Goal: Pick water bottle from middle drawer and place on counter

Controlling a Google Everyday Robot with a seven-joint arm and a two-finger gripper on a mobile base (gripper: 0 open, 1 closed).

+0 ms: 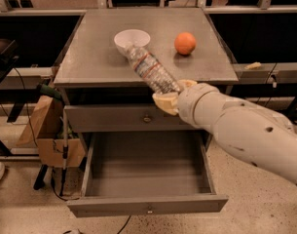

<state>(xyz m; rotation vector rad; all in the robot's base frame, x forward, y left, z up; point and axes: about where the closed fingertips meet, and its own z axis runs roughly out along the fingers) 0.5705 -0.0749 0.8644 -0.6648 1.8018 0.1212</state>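
Water bottle (152, 72) is out of the middle drawer (148, 204) and held in the air, clamped at one end by the end effector (170, 93). The tan fingers (164, 103) are closed around that end, just in front of the counter (84, 62) and above the upper drawer front (109, 119).

The water bottle's long axis decides the next move. It runs diagonally from the end effector up and to the left, crossing the counter's front edge. The free end points at the white bowl (131, 37) and overlaps the bowl's near rim in the camera view. I cannot tell from this angle whether it touches the bowl or hangs above it. An orange (185, 43) sits to the right of the bowl, well apart from the water bottle.

Nearly all of the water bottle already lies over the counter, while the end effector and the white arm (245, 130) are off its front right. The middle drawer stands pulled open below, and nothing shows inside it.

As I judge it, the pick is done and the placing is left. Lowering along this line risks nudging the bowl. A set-down on the bare grey surface nearer the front, or left of the bowl, looks safer.
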